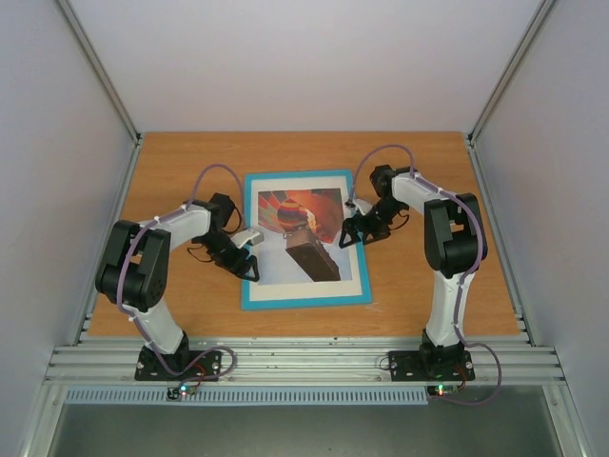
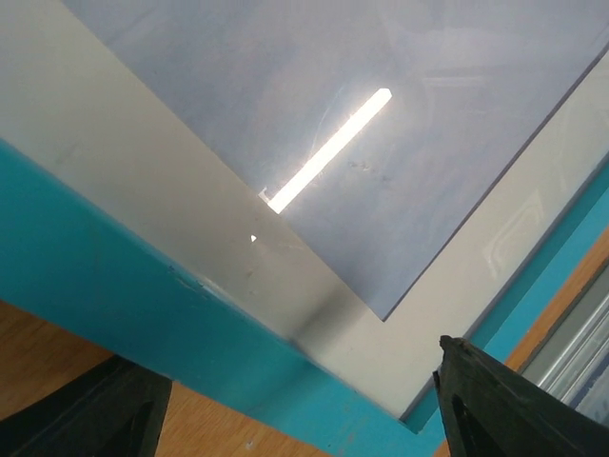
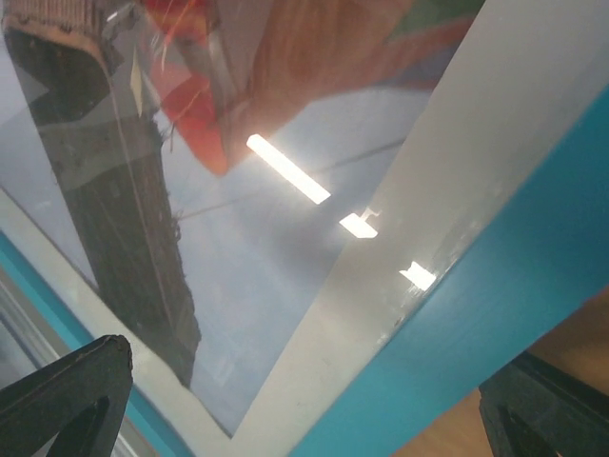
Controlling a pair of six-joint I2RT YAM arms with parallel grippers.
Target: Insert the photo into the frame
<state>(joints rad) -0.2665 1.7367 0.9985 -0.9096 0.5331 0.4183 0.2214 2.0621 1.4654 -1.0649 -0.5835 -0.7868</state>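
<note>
Two robot arms bracket a picture frame [image 1: 304, 298] lying flat and face up in the middle of the wooden desk [image 1: 404, 290]. The photo [image 1: 297, 233], a hot-air balloon in orange, red and yellow on blue sky, is already inside the frame's turquoise edges, ringed by a white border. Whether that border is the print's own margin or a separate mat cannot be told from here. The glossy pane [image 2: 400, 114] over the picture throws back a bright bar of ceiling light.

The left gripper [image 1: 245, 259] sits low at the frame's left edge near its lower corner, jaws spread and holding nothing. The right gripper [image 1: 354, 233] is at the right edge, higher up, jaws spread as wide as they go and also empty. In each wrist view the dark fingers straddle the turquoise rim, and neither pair can be seen touching it.

By the look of it the print is seated and the job is close to done; what remains is likely a last squaring-up or a clean retreat. Done well, that means keeping both sets of jaws wide, lifting straight up off the rim rather than sweeping sideways, and moving one arm at a time so a snagged finger cannot skid the frame across the desk or jog the print askew.

No brand, label or legible writing shows anywhere on the frame, the print or the arms.
</note>
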